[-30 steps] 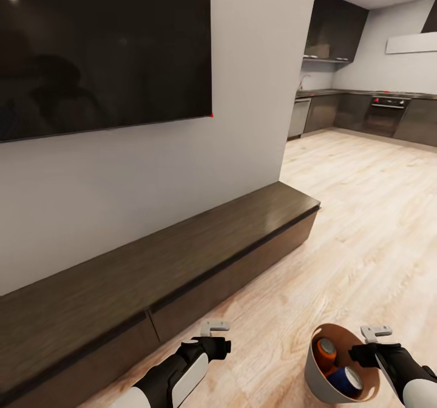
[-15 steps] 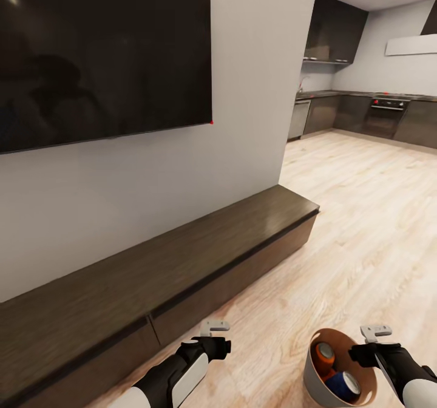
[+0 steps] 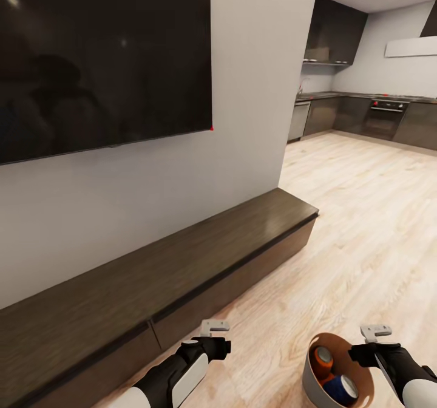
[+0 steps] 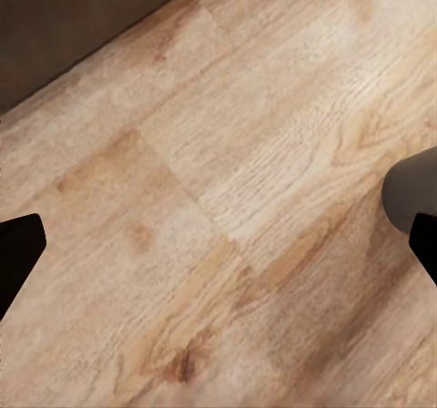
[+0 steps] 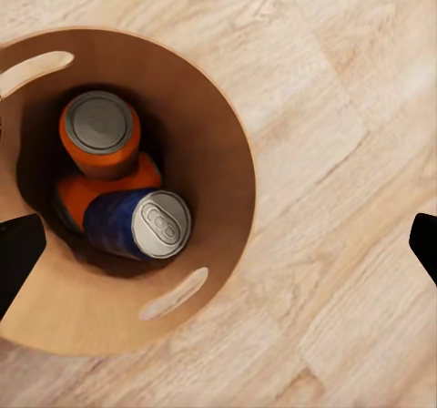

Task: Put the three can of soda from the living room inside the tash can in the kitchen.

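Where cabinet ends, open floor.

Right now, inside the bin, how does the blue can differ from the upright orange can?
The blue can is dark blue and lies tipped on its side, its grey top facing up and sideways. The upright orange can is orange and stands on end, its flat top facing straight up. The blue can leans on a second orange can beneath it. Both are small soda cans with grey tops, inside the bin.
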Motion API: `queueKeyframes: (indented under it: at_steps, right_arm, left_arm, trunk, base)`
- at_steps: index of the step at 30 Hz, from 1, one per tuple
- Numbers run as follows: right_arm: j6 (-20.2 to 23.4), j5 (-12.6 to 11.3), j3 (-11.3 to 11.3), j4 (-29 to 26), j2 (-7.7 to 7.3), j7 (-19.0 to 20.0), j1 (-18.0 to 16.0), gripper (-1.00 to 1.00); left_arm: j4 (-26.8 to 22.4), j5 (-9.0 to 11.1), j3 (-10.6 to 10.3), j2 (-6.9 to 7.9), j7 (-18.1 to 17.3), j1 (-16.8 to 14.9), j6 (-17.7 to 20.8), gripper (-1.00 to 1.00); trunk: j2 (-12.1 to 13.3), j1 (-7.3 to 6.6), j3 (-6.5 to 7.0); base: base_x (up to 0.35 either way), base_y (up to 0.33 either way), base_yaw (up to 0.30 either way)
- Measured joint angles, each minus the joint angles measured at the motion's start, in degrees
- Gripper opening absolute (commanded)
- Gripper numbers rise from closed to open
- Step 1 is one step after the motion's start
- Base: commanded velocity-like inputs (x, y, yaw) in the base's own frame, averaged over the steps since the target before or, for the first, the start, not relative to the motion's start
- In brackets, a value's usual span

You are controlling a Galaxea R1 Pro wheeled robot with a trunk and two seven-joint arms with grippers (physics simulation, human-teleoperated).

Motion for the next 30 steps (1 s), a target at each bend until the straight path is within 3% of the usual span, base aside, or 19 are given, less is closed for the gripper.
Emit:
queueKeyframes:
  at_steps: [30]
  right_arm:
    - [-0.2,-0.1,0.0,0.0,0.03,0.1,0.0,1.0]
  left_arm:
    - [0.4,0.0,-0.7,0.0,0.0,0.0,-0.1,1.0]
  trunk:
    - [12.0,-6.59,5.39]
  base:
    - [0.0,0.0,0.0]
